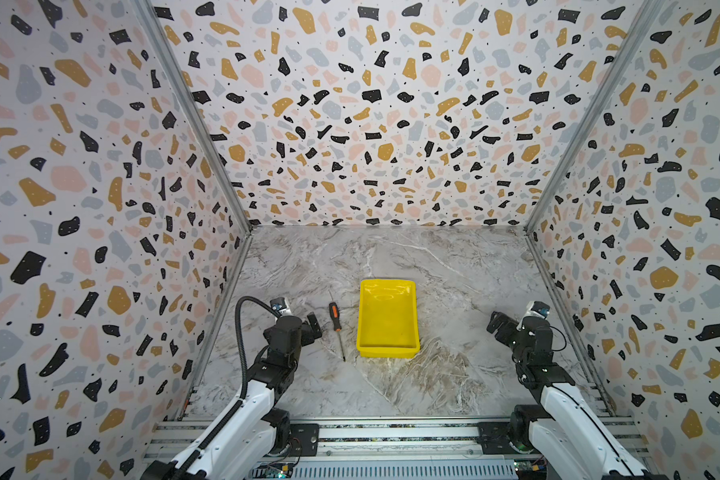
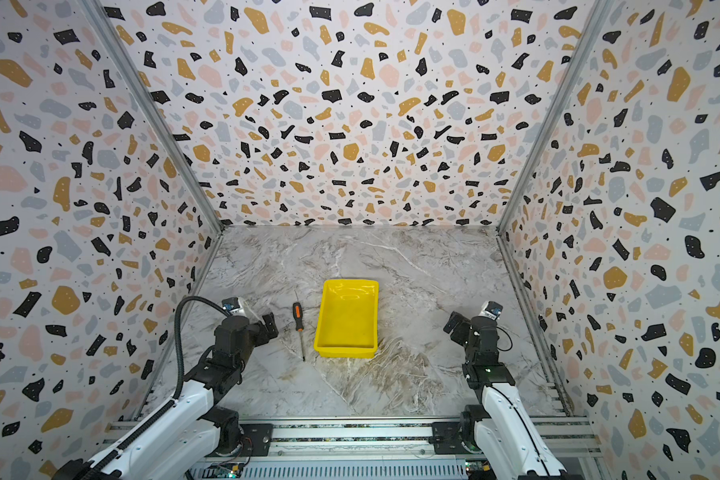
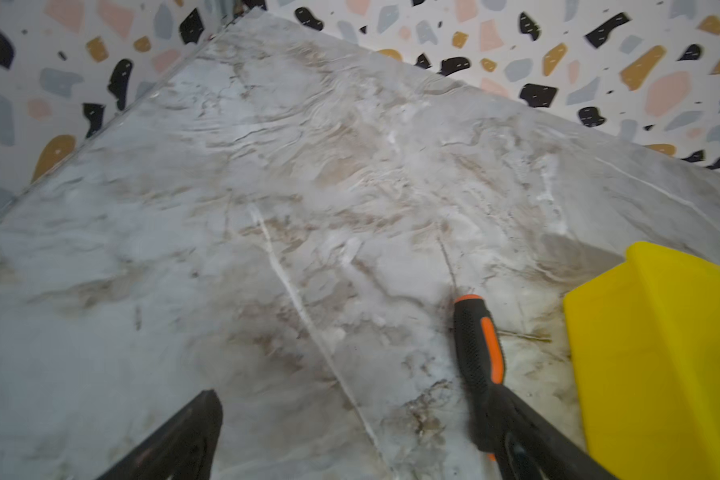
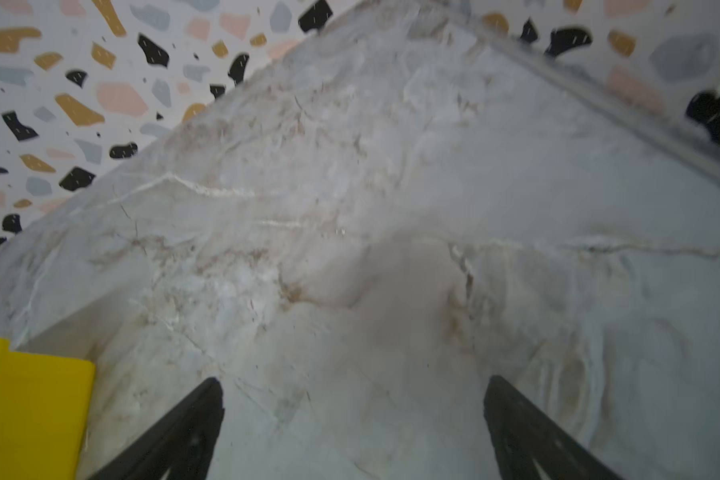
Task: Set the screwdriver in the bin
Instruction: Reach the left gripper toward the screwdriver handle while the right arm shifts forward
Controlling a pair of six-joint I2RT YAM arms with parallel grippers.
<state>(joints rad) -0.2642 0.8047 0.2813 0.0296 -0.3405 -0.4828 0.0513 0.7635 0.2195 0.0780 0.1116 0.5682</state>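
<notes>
Screwdriver (image 1: 335, 318): flat on the table (image 1: 454, 266), just left of the bin (image 1: 387, 352), apart from it. Thin dark shaft points toward the arms.
Handle: black, ribbed, with orange strips.
Bin: shallow glossy yellow plastic rectangle.
Left gripper (image 1: 313, 327): low beside the handle, jaws wide apart; possibly touching, the view is blurred.
Right gripper (image 1: 500, 326): well right of the bin, jaws spread.
Table: veined grey marble.

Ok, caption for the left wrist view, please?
Left gripper, jaws open, above the marble table; screwdriver lying beside the yellow bin, not yet grasped.
</notes>
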